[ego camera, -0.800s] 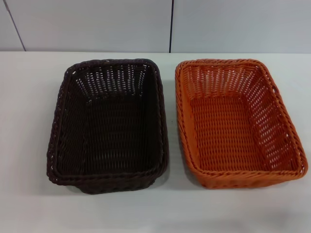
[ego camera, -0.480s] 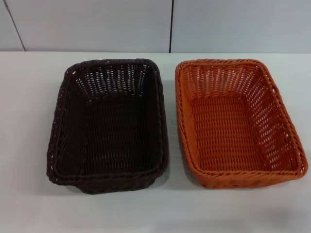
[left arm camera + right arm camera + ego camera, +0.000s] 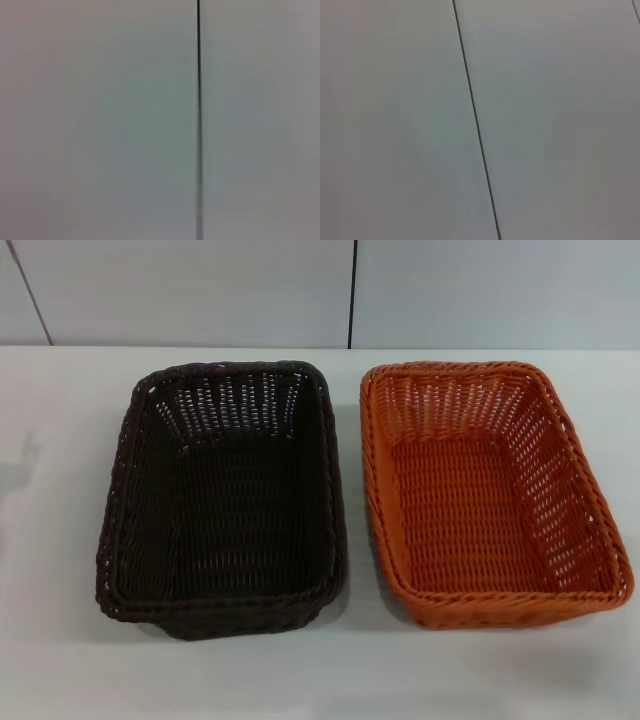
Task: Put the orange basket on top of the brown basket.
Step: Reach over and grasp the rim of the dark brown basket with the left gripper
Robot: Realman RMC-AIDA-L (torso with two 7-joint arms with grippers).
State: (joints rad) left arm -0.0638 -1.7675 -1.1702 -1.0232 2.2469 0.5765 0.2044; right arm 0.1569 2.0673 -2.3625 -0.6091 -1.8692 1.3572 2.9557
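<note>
Head view shows the brown basket [image 3: 222, 502] upright on the white table [image 3: 60, 540], left of centre; just beside it, a narrow gap between their rims, the orange basket [image 3: 490, 495] sits upright toward the right edge; neither gripper appears, so their fingers cannot be judged; both wrist views show only grey wall panels [image 3: 100, 120] with a dark seam [image 3: 475, 120].

The orange basket [image 3: 490, 495] sits upright on its base at the right, a rectangular open-weave wicker shape with sloping sides and a braided rim, holding nothing. Just beside it on the left, apart by a narrow gap, the brown basket [image 3: 225, 500] stands the same way, very dark, equally unfilled
</note>
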